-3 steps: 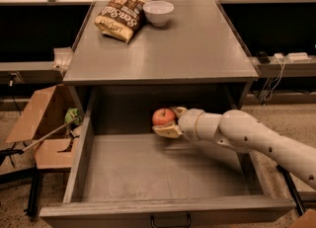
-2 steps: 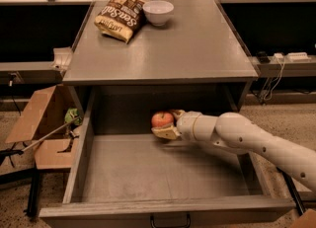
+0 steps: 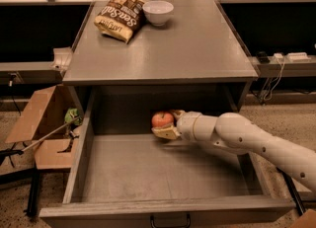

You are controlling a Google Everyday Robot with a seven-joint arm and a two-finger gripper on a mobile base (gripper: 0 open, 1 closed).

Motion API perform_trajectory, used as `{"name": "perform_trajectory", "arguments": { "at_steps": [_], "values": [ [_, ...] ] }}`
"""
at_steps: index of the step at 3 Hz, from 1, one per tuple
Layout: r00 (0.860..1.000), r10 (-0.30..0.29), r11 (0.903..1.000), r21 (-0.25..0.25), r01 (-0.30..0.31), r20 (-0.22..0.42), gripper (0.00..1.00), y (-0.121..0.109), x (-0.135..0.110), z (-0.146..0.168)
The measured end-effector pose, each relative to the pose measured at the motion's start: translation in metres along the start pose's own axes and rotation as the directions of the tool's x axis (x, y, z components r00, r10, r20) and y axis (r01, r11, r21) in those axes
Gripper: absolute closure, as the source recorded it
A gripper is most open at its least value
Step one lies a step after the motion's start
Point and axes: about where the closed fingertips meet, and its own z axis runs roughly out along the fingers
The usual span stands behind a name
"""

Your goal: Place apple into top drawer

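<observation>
Apple [image 3: 162, 119] is noted at the rear of the open top drawer [image 3: 79, 165], close to the back wall and about midway across its width. It sits against the two fingers of the opening gripper: one tan finger [image 3: 165, 133] is seen under and in front of the fruit, the other against its upper right side. The apple appears raised off the drawer floor, though contact cannot be ruled out from this angle. The white arm [image 3: 256, 143] is seen reaching in from the lower right, passing over the drawer's right wall. The rest of the drawer floor is seen as bare grey metal, and a small dark handle [image 3: 170, 220] is recorded on the front panel. On the grey cabinet top [image 3: 187, 49] above, a bag of chips [image 3: 120, 19] and a white bowl [image 3: 158, 12] are noted at the rear left, just beside each other. An open cardboard box [image 3: 42, 121] is seen on the floor to the left of the drawer.
</observation>
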Motion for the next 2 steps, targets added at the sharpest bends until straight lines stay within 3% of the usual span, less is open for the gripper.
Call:
{"name": "perform_trajectory", "arguments": {
  "at_steps": [1, 2],
  "values": [
    [1.000, 0.000, 1.0000, 0.000, 0.000, 0.000, 0.23, 0.0000, 0.0000, 0.0000],
    [1.000, 0.000, 1.0000, 0.000, 0.000, 0.000, 0.01, 0.0000, 0.0000, 0.0000]
  ]
}}
